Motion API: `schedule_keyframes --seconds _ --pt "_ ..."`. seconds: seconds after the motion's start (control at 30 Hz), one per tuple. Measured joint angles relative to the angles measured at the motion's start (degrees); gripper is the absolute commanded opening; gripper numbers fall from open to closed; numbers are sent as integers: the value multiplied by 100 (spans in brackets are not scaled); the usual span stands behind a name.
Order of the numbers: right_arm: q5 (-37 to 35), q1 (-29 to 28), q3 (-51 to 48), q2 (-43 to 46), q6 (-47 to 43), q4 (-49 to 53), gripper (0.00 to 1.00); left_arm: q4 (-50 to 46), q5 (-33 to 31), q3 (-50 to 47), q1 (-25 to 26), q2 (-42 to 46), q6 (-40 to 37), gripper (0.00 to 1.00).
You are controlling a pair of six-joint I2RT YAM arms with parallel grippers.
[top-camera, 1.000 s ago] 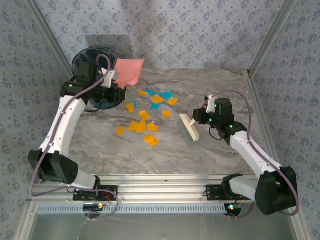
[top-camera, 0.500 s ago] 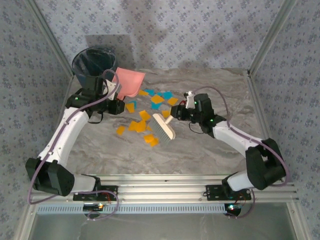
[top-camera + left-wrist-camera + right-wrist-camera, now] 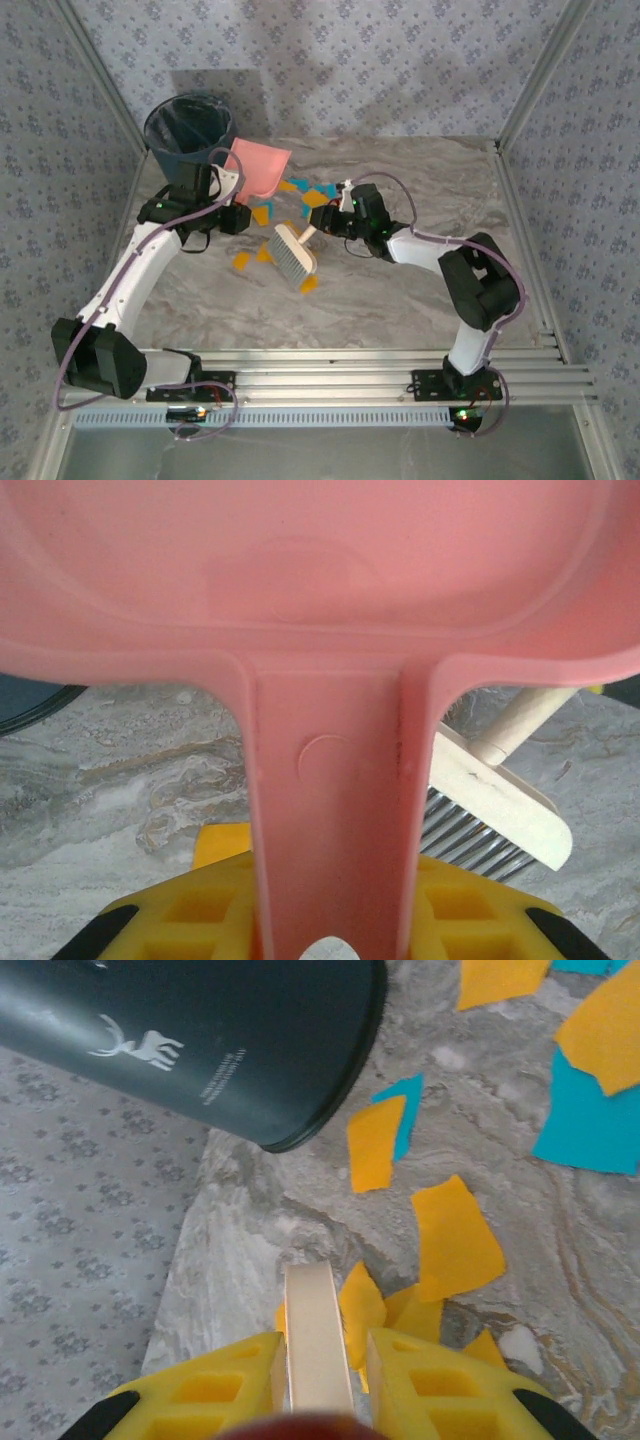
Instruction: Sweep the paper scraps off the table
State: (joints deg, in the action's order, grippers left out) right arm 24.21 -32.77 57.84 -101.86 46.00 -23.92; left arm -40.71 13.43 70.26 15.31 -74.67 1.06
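Orange-yellow and cyan paper scraps (image 3: 314, 198) lie scattered in the middle of the table (image 3: 420, 290); more paper scraps (image 3: 455, 1240) show close in the right wrist view. My left gripper (image 3: 230, 200) is shut on the handle of a pink dustpan (image 3: 258, 165), whose pan tilts up behind the scraps. In the left wrist view the dustpan handle (image 3: 330, 820) runs between the yellow fingers (image 3: 180, 920). My right gripper (image 3: 335, 218) is shut on a wooden brush (image 3: 293, 257), whose head rests among the scraps just right of the dustpan. The brush's pale wood (image 3: 318, 1340) sits between the right gripper's (image 3: 320, 1385) fingers.
A dark round bin (image 3: 190, 125) stands at the table's far left corner, close behind the dustpan; the bin (image 3: 200, 1040) shows large in the right wrist view. Patterned walls with an aluminium frame enclose the table. The brush (image 3: 500, 800) lies right of the dustpan handle.
My right arm has swung the brush left across the scraps. My left arm has brought the dustpan nearer and lower, off the bin.
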Motion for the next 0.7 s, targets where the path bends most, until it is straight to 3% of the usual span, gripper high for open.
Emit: schedule_keyframes --seconds 0.43,0.7 --pt "-514 358 -125 -151 -59 343 0 24 -85 -4 24 2 2 0" --pt "-907 841 -553 601 -459 1025 0 22 -81 -7 201 0 -20 0"
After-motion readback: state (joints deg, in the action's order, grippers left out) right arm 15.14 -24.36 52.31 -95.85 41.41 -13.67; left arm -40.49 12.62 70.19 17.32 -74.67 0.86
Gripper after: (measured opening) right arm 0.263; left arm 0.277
